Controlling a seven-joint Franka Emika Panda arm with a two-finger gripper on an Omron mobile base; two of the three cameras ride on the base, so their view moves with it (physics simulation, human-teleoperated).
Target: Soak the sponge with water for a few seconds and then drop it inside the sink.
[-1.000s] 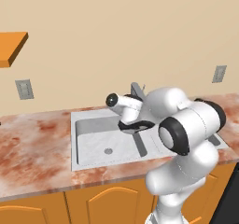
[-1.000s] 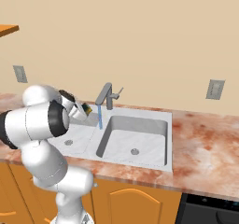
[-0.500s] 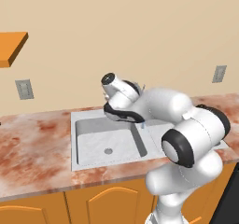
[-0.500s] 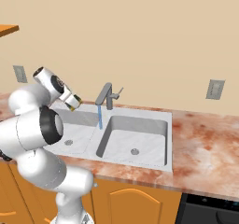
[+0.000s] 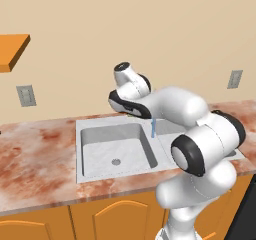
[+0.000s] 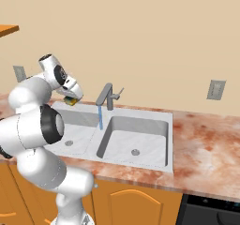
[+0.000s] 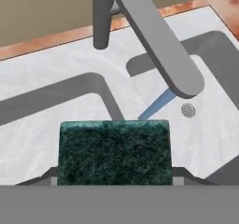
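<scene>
jaws closed on the sponge (image 7: pixel 114 150), which sits between them with its dark green scouring face filling the lower middle of the hand view; in the right base view the sponge (image 6: pixel 71 100) shows as a small yellow-and-green block under the gripper (image 6: pixel 71 97), held in the air above the rear of the sink's (image 6: pixel 161 162) left bowl. half a second ago the hand was lower and further out toward the worktop (image 6: pixel 206 144) side; a second ago it was lower still, nearer the bowl. so the arm has lifted and swung the sponge up and away from the faucet (image 6: pixel 107 95). the water (image 6: pixel 100 117) is running, a thin light-blue stream falling from the spout into the sink, and in the hand view the water (image 7: pixel 156 104) drops just beyond the sponge's far edge, near but apparently not on it. by my judgement the soak has not properly begun: the sponge needs to go a little further forward under the spout, wait there, and then be released over a bowl. no brands, labels or readable writing anywhere.
</scene>
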